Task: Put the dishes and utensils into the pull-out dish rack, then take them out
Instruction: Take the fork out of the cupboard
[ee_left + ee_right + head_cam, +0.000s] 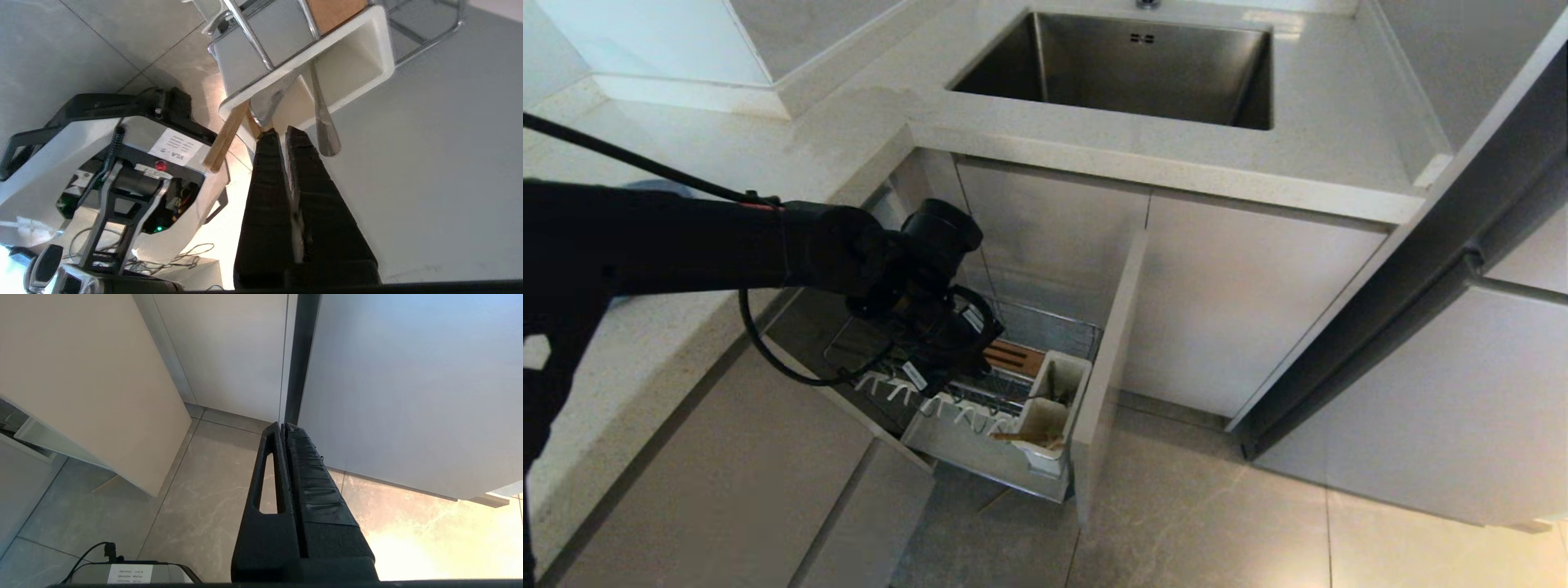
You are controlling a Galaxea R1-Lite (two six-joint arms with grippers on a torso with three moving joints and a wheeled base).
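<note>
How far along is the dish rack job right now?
Done: the chopsticks and the metal spoon stand in the white utensil cup of the pull-out dish rack. In hand: nothing; the left gripper is at the cup, fingers nearly together and empty. Left: no plate or bowl shows in the rack. The right gripper hangs shut near the floor.

A steel sink (pixel 1143 69) sat sunk in the pale stone countertop (pixel 1045 147) at the far side. Below the countertop, beige cabinet doors (pixel 1241 310) stood closed. A tall grey fridge stood closed on the right. Grey floor tiles (pixel 1201 523) covered the near ground, and loose cables (pixel 179 255) lay on them.
</note>
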